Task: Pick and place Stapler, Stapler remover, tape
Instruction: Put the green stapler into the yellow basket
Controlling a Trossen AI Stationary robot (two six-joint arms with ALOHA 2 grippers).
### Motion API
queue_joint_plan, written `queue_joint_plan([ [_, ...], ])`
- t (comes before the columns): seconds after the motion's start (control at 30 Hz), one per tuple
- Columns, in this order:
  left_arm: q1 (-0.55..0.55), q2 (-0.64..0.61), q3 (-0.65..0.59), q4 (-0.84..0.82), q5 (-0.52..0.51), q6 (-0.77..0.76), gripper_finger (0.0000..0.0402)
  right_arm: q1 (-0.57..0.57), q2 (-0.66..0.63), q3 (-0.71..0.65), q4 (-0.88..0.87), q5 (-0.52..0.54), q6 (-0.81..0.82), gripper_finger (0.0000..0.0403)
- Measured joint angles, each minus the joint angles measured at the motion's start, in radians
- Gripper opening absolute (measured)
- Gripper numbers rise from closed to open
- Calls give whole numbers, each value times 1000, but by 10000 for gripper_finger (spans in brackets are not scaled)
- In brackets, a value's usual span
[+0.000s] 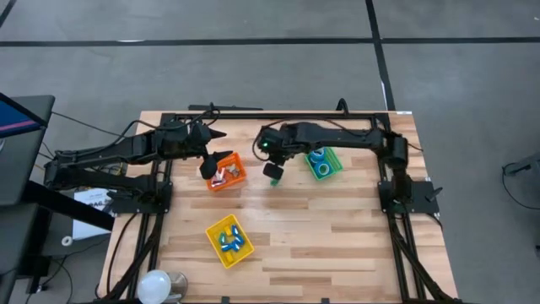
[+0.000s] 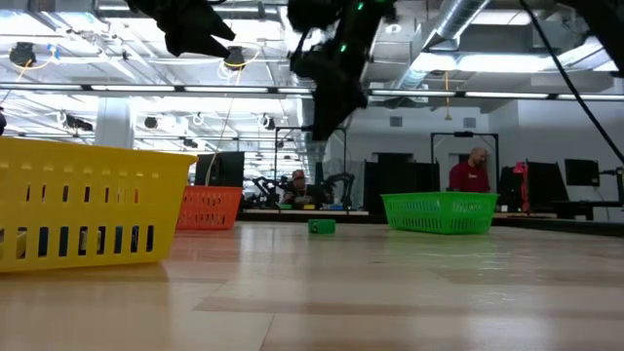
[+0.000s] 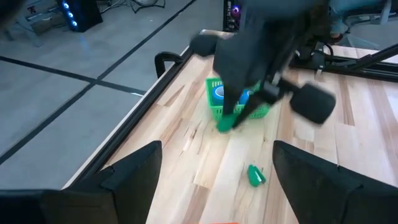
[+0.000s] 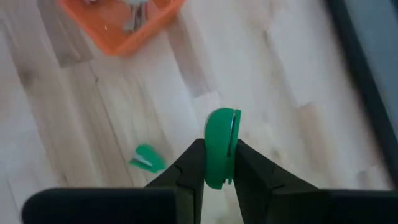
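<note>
Stapler remover (image 4: 219, 146), green, is held clamped between the fingers of the right pincer (image 1: 273, 172), raised above the bench (image 1: 337, 245), presumably for carrying to a bin. At the far left, the left pincer (image 1: 213, 162) hangs spread wide and empty over the orange bin (image 1: 226, 173). Below the right pincer, a second small green piece (image 4: 148, 160) lies on bare wood. Just beyond that pincer stands the green bin (image 1: 323, 164), holding the tape (image 3: 217, 93). Open bench is available between the orange and green bins; the bench edge is well apart.
</note>
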Motion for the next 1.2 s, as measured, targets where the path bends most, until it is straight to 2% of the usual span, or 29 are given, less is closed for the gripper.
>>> queue_joint_plan([
  [0.3, 0, 0, 0, 4, 0, 0, 296, -18, -230, -120, 44, 1, -106, 59],
  [0.6, 0, 0, 0, 7, -20, 1, 296, -41, -568, -452, 154, 0, -47, 59],
  [0.77, 0, 0, 0, 16, -26, 1, 296, -43, -732, -584, 245, 0, -19, 59],
  [1.03, 0, 0, 0, 23, -26, 1, 296, -25, -875, -704, 260, -1, -17, 59],
  [1.2, 0, 0, 0, 26, -26, 1, 296, -16, -919, -782, 348, -4, 7, 59],
])
